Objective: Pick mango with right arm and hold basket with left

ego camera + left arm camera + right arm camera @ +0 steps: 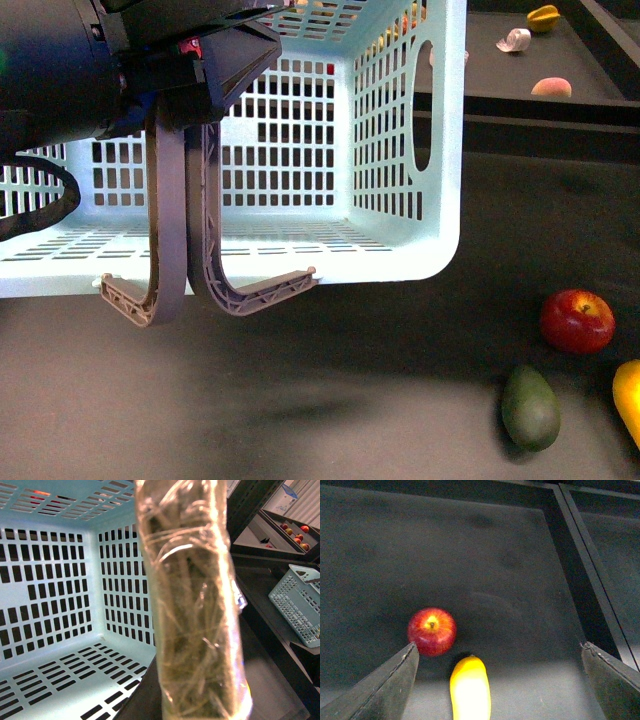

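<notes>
The turquoise basket [400, 130] hangs tilted above the dark table, my left gripper's two brown fingers reaching below its rim. My left gripper [190, 105] is shut on the basket at the rim, top left. In the left wrist view a tape-wrapped finger [192, 605] fills the middle, with the basket's slotted inside [50, 605] beside it. The yellow mango [628, 400] lies at the table's right edge. In the right wrist view the mango [470, 690] lies between the wide-open fingers [385, 690] of my right gripper [498, 647], nearer the finger by the apple.
A red apple [577, 320] sits just behind the mango, and a dark green oval fruit [530, 407] lies to its left. A raised shelf at the back holds a starfruit [543, 17] and a peach [551, 88]. Another basket [300, 605] stands off to the side.
</notes>
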`<state>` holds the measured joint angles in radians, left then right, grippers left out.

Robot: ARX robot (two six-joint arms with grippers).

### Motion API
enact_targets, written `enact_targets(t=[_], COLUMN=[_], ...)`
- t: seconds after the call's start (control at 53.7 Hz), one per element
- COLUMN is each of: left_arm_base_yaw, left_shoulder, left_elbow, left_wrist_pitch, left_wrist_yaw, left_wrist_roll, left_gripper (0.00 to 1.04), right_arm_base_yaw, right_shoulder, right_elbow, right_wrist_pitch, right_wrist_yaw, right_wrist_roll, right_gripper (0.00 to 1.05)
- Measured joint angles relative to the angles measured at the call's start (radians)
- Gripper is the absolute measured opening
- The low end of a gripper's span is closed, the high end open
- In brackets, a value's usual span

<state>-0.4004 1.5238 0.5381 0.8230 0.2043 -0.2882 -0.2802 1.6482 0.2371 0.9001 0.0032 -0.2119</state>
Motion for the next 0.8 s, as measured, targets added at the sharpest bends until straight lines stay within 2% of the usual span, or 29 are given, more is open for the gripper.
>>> enact_targets(t=[0.205, 0.429, 0.801], left_arm_base_yaw=[0.0, 0.0, 0.0], left_shoulder=[0.0, 0.0, 0.0], left_elbow=[0.0, 0.0, 0.0], left_wrist_pitch=[0.0, 0.0, 0.0], left_wrist_yaw=[-0.001, 0.0, 0.0], left_wrist_roll=[0.0, 0.0, 0.0], left_gripper=[0.08, 0.08, 0.08], right_arm_base_yaw=[-0.036, -0.075, -0.073], right_shoulder=[0.253, 0.505, 0.727], right_elbow=[0.068, 0.153, 0.258], right_wrist_pitch=[0.108, 0.155, 0.198], right_wrist_yaw=[0.007, 0.002, -0.002], right_wrist_roll=[-0.011, -0.009, -0.01], right_gripper=[0.97, 0.97, 0.97])
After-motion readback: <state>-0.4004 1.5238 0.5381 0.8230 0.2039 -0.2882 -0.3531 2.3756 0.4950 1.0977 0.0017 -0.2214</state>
